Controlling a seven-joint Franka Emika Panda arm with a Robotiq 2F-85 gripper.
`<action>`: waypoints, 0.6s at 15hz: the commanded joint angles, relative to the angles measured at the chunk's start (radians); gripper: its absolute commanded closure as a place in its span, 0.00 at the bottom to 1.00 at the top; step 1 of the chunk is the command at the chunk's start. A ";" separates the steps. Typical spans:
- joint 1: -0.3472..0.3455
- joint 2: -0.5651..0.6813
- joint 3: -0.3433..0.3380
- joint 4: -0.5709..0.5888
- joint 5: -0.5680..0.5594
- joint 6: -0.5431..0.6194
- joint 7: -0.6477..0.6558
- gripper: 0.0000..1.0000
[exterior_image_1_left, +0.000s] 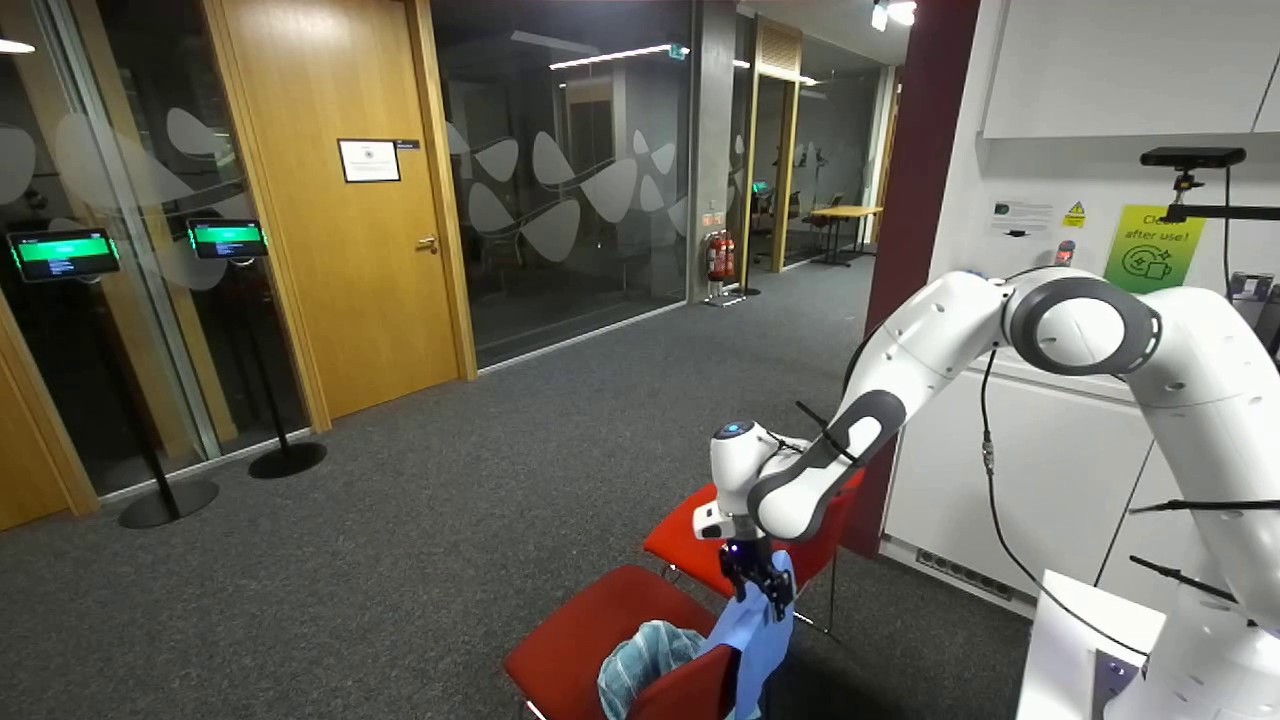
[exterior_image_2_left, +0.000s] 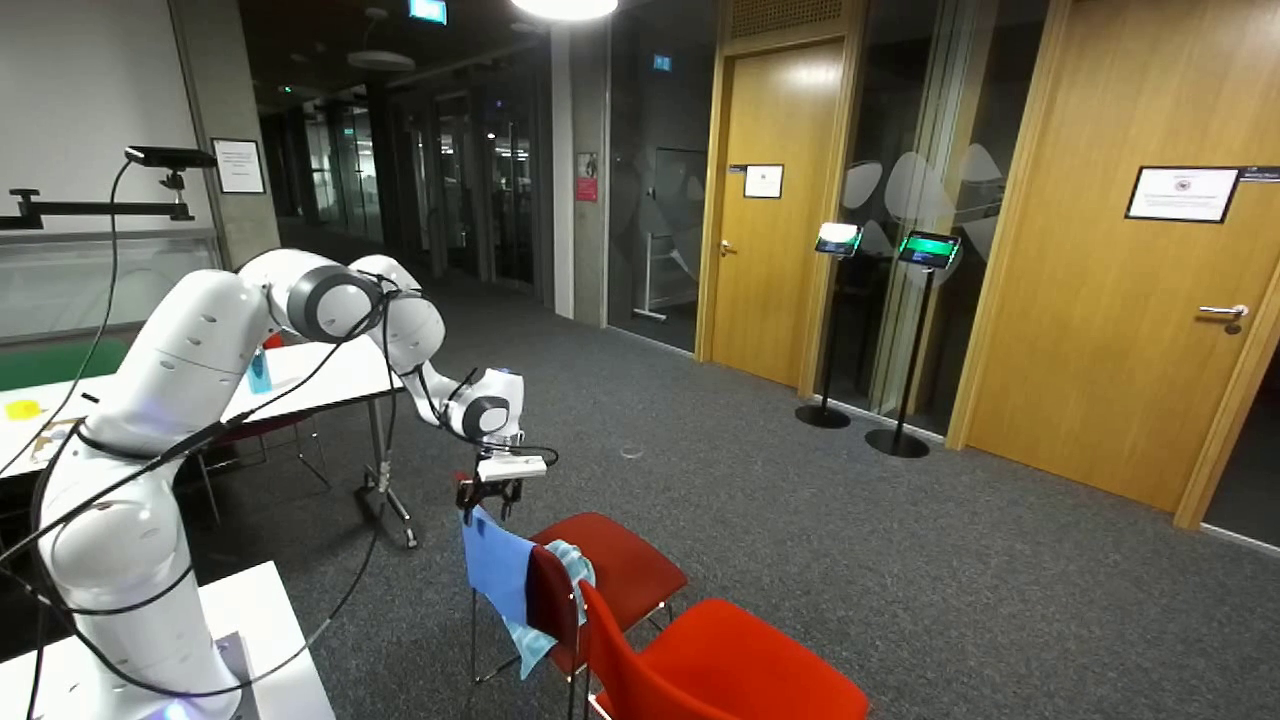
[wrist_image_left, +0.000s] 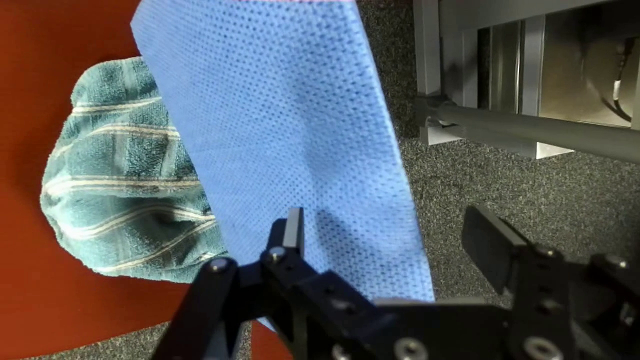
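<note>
draping over the top edge of the backrest (exterior_image_2_left: 552, 592) of a dark red chair (exterior_image_1_left: 600, 615), the blue perforated cloth (wrist_image_left: 280, 125) seems to hide one upper corner, with part of it hanging down outside. a teal striped towel (wrist_image_left: 120, 185) lies bunched on the seat (exterior_image_2_left: 625, 565), partly hidden by the cloth. the claw (wrist_image_left: 386, 227) is spread wide above the covered end of the backrest: in the wrist view one finger (wrist_image_left: 294, 230) stands over the cloth, its mate past the side edge, above the carpet (wrist_image_left: 450, 185); nothing looks pinched, though whether the finger brushes the fabric i cannot tell. the cloth looks thin, limp and very light, so it should give under any push and take a firm squeeze unharmed; the dimpled surface probably grips rather than slides. a sensible hold is the free side edge, close to the top edge of the backrest, a finger on each face and a shallow bite, since reaching deep could knock the hard upper corner. the towel looks thicker and heavier, and catching it too could drag it across the seat's rear edge.
</note>
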 joint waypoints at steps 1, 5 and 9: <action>-0.010 -0.042 0.011 -0.021 -0.027 -0.015 -0.006 0.25; -0.014 -0.045 0.014 -0.022 -0.024 -0.016 -0.013 0.26; -0.014 -0.051 0.013 -0.029 -0.024 -0.009 -0.010 0.67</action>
